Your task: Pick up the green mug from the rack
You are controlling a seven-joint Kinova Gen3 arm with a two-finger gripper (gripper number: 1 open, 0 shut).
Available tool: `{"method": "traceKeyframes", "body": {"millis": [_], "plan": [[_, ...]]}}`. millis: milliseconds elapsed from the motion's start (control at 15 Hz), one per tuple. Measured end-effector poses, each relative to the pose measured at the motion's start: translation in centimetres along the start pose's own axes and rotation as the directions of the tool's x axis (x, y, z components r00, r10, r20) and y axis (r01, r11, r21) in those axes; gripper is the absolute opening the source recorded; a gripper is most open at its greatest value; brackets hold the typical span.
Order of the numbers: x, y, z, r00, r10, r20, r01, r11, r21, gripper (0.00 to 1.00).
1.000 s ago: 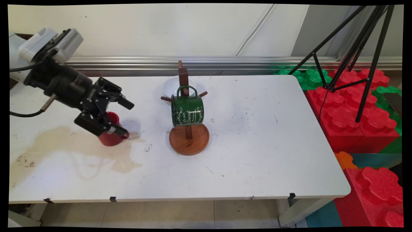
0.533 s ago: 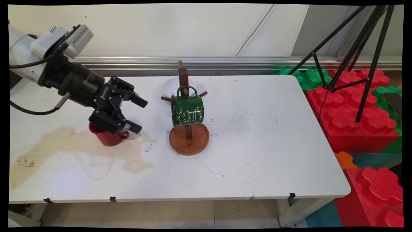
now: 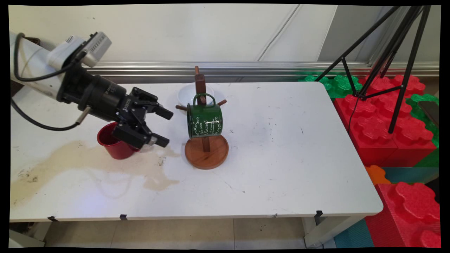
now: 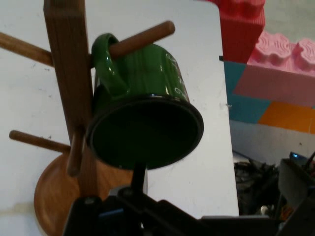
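While the gripper (image 3: 166, 127) is held with fingers spread and empty, a green mug (image 3: 204, 120) is faced just beside it. A red cup (image 3: 112, 141) is seen beneath it, toward the desk's (image 3: 281, 168) left edge.

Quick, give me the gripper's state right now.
Gripper: open, holding nothing, between the red cup and the green mug.
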Motion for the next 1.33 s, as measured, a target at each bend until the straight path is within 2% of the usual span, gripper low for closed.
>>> {"method": "traceKeyframes", "body": {"millis": [533, 1333], "plan": [[-0.4, 0.0, 2.8, 0.998, -0.022, -0.057, 0.023, 1.000, 0.012, 1.00], [-0.8, 0.6, 5.0, 0.994, -0.042, -0.101, 0.045, 0.999, 0.026, 1.00]]}}
